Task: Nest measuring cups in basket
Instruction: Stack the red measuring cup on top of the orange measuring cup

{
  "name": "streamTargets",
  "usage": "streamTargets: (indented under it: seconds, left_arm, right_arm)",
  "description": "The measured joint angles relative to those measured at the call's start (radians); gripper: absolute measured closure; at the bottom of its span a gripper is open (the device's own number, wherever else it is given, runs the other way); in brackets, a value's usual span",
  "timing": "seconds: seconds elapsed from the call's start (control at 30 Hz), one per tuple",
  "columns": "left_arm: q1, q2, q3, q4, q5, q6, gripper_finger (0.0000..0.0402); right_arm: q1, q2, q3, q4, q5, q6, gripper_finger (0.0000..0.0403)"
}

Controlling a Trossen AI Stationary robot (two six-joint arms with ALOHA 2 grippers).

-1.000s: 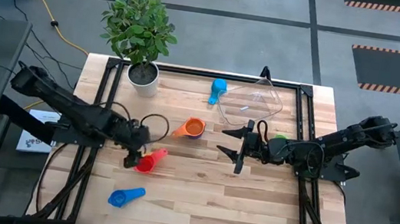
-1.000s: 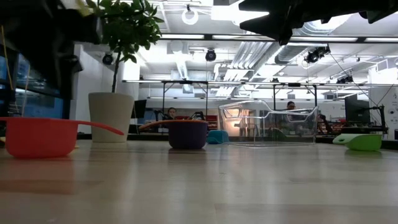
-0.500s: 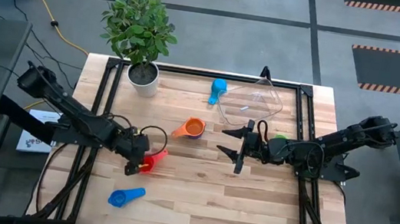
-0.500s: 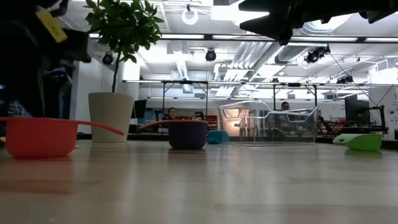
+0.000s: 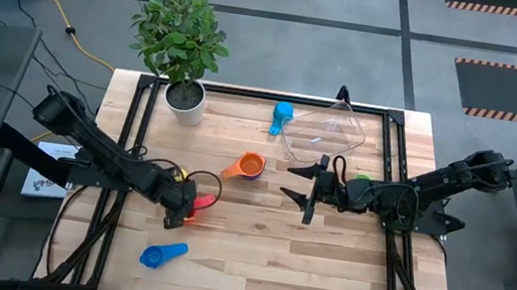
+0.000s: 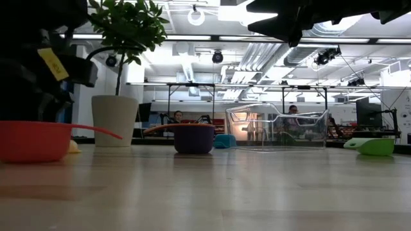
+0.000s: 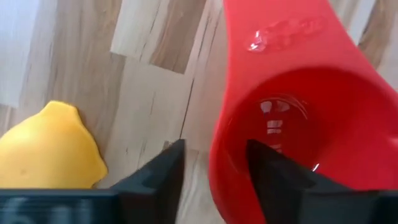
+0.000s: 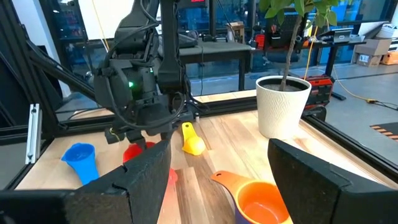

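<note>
Left gripper: down at the table over the red cup, fingers straddling the cup's near rim, one fingertip inside the bowl and one outside on the wood; jaws part-way in, not seen clamped on the rim, so grasp cannot be told. Red cup: directly under and just ahead of this gripper, handle running away from the fingers; clearly the left arm's piece. Yellow cup: just beside the outer finger. Dark blue cup: near the front edge, apart. Orange cup: mid-table, between the arms. Right gripper: hovers past centre, jaws parted, empty. Basket: far right, upright, turned at an angle, well apart from the red cup. Light blue cup: beside the basket.
</note>
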Motion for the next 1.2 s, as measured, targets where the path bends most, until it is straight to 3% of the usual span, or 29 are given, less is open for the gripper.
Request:
streamTargets:
  seconds: [0.17, 0.23, 0.6, 0.8, 1.03, 1.2]
  left_arm:
    - [0.029, -0.013, 0.034, -0.006, -0.006, 0.104, 0.0367]
    - [0.048, -0.018, 0.068, -0.019, -0.027, 0.174, 0.0391]
    - [0.199, -0.016, 0.302, -0.017, -0.277, 0.620, 0.0394]
    - [0.250, -0.011, 0.351, 0.034, -0.382, 0.947, 0.0397]
    - [0.343, 0.046, 0.351, 0.222, -0.386, 1.354, 0.0397]
    - [0.391, 0.129, 0.352, 0.380, -0.315, 1.587, 0.0397]
  right_arm:
    - [0.000, 0.000, 0.000, 0.004, 0.000, -0.006, 0.0142]
    - [0.000, 0.000, 0.000, 0.008, 0.000, -0.007, 0.0142]
    - [0.000, 0.000, 0.000, 0.007, -0.002, 0.005, 0.0142]
    - [-0.003, 0.023, 0.000, 0.006, -0.012, 0.019, 0.0142]
    - [-0.035, 0.053, 0.000, 0.058, -0.017, 0.013, 0.0142]
    - [-0.038, 0.038, 0.002, 0.086, -0.043, -0.013, 0.0142]
